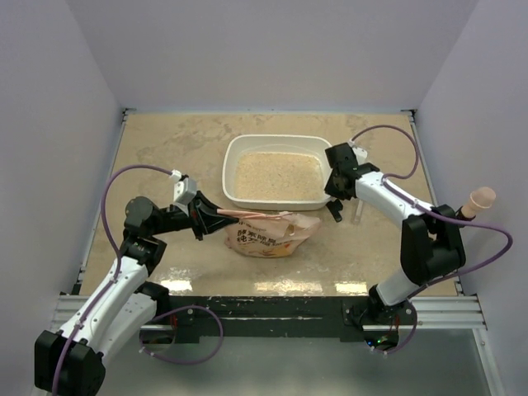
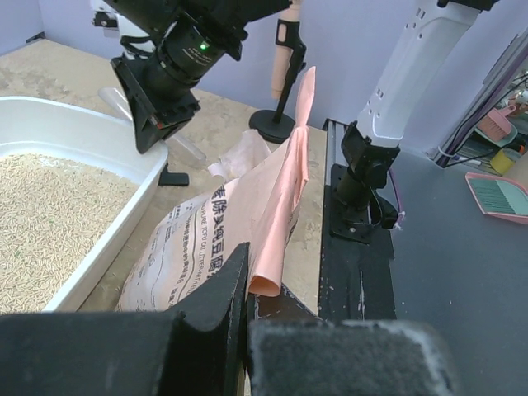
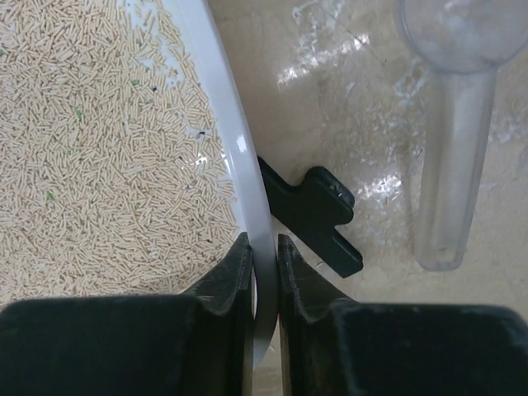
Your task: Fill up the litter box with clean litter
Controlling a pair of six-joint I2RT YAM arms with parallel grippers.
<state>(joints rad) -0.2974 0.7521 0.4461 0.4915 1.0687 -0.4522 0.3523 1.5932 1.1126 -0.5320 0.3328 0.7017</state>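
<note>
The white litter box (image 1: 232, 155) sits at the middle back of the table, holding pale beige pellet litter (image 1: 278, 175). My right gripper (image 1: 336, 188) is shut on the box's right rim (image 3: 247, 177), one finger inside over the litter (image 3: 99, 157), one outside. The orange-pink printed bag (image 1: 268, 233) is held up in front of the box. My left gripper (image 1: 208, 216) is shut on the bag's left end, a rolled pink edge (image 2: 280, 231) pinched between its fingers. In the left wrist view the litter box (image 2: 124, 186) lies to the left of the bag.
A clear plastic scoop (image 3: 458, 115) lies on the table just right of the box, beside a small black clip (image 3: 318, 214). A pink-tipped tool on a black stand (image 1: 477, 200) stands at the right edge. Grey walls enclose the table.
</note>
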